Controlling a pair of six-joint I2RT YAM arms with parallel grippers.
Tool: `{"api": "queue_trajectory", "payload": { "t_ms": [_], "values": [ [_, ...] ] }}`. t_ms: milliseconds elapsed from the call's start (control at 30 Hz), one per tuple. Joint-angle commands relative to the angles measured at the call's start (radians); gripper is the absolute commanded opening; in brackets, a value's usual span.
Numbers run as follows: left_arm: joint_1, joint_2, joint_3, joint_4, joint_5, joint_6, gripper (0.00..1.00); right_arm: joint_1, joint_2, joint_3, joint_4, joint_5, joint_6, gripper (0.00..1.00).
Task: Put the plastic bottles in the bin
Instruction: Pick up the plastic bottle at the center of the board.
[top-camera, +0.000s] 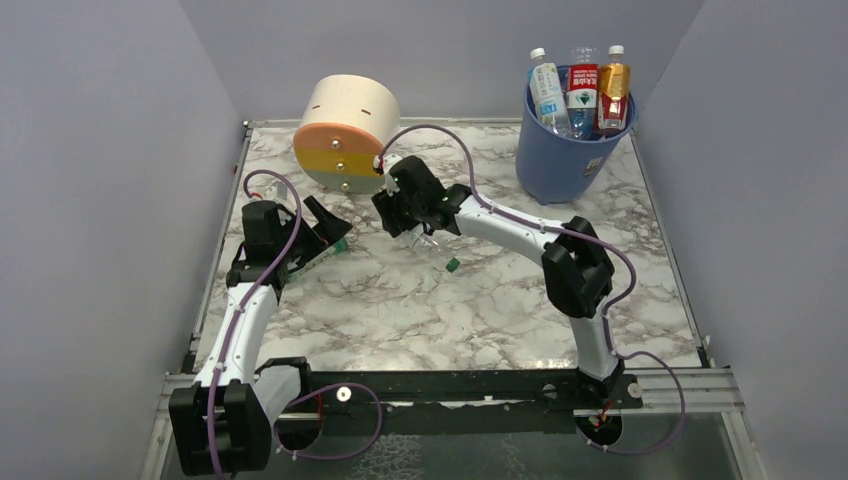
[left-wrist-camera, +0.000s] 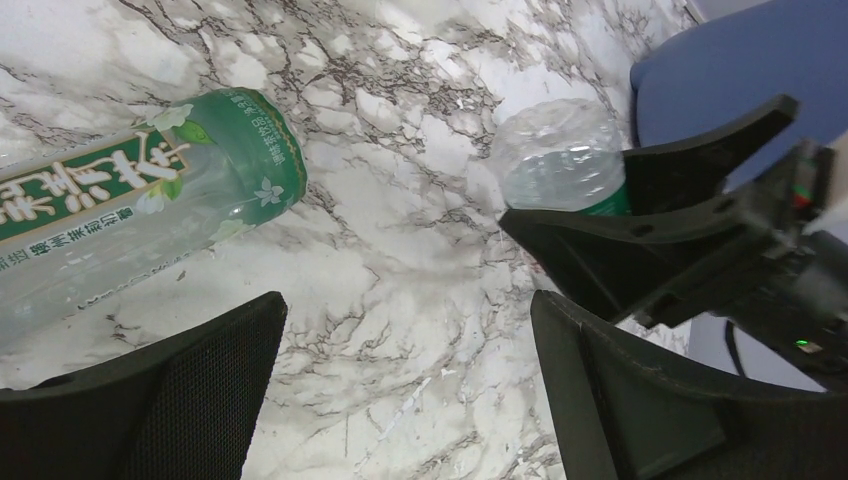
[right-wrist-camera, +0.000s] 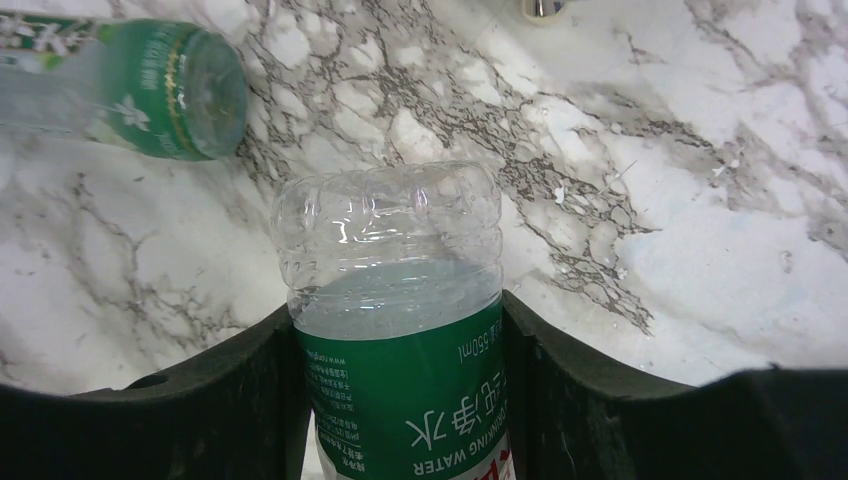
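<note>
The blue bin (top-camera: 560, 155) stands at the back right with three bottles upright in it: a white-labelled one (top-camera: 548, 92), a red-labelled one (top-camera: 581, 88) and an orange-tinted one (top-camera: 613, 90). My right gripper (right-wrist-camera: 395, 310) is shut on a clear bottle with a green label (right-wrist-camera: 400, 300), held low over the table's middle (top-camera: 428, 238). Its clear base points away from the fingers. Another green-labelled bottle (left-wrist-camera: 130, 220) lies on its side on the marble at the left (top-camera: 322, 256). My left gripper (left-wrist-camera: 408, 305) is open and empty just beside it, over bare marble (top-camera: 322, 228).
A cream, orange and yellow cylinder (top-camera: 345, 135) lies at the back left, close to the right gripper. The small green piece (top-camera: 452, 264) below the right gripper is the cap of the bottle it holds. The two grippers are near each other; the right fingers (left-wrist-camera: 690, 210) show in the left wrist view.
</note>
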Motion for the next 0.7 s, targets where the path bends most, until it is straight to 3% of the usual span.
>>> {"api": "queue_trajectory", "payload": {
  "t_ms": [0,300,667],
  "values": [
    [0.006,-0.027,-0.013,0.010,0.036,-0.002,0.99,0.000,-0.091,0.014,-0.010,-0.007,0.010,0.55],
    [0.006,-0.023,-0.028,0.023,0.051,-0.007,0.99,-0.050,-0.192,0.046,-0.017,-0.059,0.034,0.55],
    [0.006,0.020,-0.085,0.131,0.207,-0.033,0.99,-0.158,-0.301,0.131,0.014,-0.131,0.046,0.54]
  ]
}}
